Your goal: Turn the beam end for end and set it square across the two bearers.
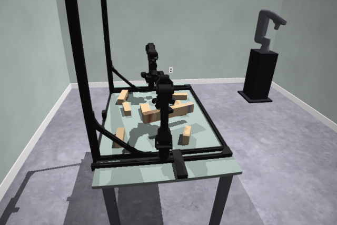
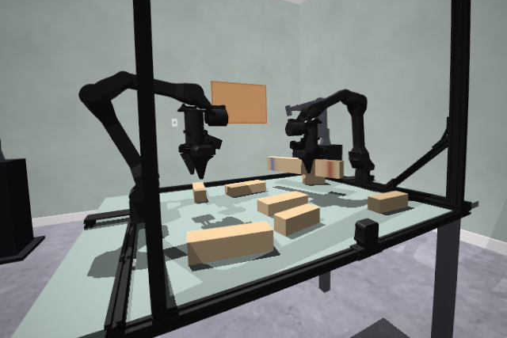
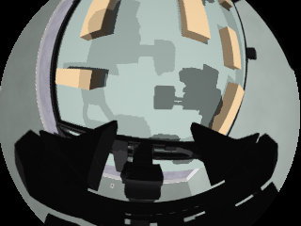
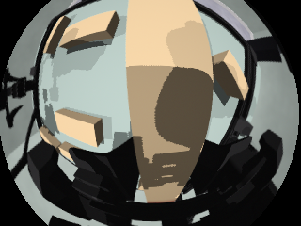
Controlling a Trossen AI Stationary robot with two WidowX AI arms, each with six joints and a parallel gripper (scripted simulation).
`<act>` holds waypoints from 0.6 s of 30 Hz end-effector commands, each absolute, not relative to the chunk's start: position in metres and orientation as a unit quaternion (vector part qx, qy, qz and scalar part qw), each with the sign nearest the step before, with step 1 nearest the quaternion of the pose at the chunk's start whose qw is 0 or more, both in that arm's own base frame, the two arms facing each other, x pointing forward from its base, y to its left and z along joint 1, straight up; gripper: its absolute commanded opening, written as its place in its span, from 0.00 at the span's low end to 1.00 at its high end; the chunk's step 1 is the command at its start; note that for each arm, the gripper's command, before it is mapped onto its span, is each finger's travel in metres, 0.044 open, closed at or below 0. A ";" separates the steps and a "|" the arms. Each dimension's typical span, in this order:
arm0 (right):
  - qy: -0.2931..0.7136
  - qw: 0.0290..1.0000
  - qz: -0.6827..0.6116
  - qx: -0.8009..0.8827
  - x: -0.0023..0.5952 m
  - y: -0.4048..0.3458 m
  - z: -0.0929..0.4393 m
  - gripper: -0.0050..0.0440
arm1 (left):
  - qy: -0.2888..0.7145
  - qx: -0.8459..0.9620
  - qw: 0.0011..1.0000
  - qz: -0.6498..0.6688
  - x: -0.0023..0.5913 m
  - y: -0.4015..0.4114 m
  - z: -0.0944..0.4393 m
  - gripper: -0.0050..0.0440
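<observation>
A long wooden beam [image 1: 180, 110] [image 2: 284, 164] [image 4: 146, 33] hangs level above the table, in the right gripper [image 2: 308, 169] [image 4: 167, 148], which is shut on it near the middle. Its red band is towards the left of the top view, its blue band towards the right. Two roughly parallel blocks look like the bearers: one [image 1: 145, 106] [image 2: 282, 204] [image 3: 193, 19] [image 4: 77, 126] and one [image 1: 178, 103] [image 2: 245, 187] [image 3: 94, 21] [image 4: 89, 29]. The beam is off to the right arm's side of them. The left gripper [image 2: 196, 174] [image 3: 154, 124] is open and empty above the table.
Other blocks stand around: one [image 1: 186, 134] [image 2: 313, 179] [image 4: 229, 75] near the right arm, one [image 1: 119, 137] [image 2: 387, 202], one [image 1: 126, 108] [image 2: 296, 219], one [image 1: 122, 96] [image 2: 230, 244] and one [image 1: 180, 96] [image 2: 199, 192]. A black frame [image 2: 261, 290] edges the table.
</observation>
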State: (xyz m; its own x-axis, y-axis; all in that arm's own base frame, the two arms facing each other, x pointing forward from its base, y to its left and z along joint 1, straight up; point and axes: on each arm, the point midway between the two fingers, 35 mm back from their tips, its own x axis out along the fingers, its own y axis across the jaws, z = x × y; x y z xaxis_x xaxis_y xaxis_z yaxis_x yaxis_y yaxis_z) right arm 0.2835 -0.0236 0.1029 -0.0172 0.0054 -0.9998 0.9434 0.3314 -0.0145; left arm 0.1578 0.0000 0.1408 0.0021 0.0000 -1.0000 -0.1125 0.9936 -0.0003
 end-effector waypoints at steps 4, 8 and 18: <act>0.588 0.588 -0.392 0.392 0.289 -0.026 0.108 0.10 | 0.706 -0.041 0.706 0.041 0.157 0.000 0.141 1.00; 0.596 0.596 -0.381 0.381 0.291 -0.026 0.108 0.10 | 0.706 -0.041 0.706 0.041 0.157 0.000 0.141 1.00; 0.611 0.611 -0.355 0.355 0.295 -0.028 0.108 0.10 | 0.706 -0.041 0.706 0.041 0.157 0.000 0.141 1.00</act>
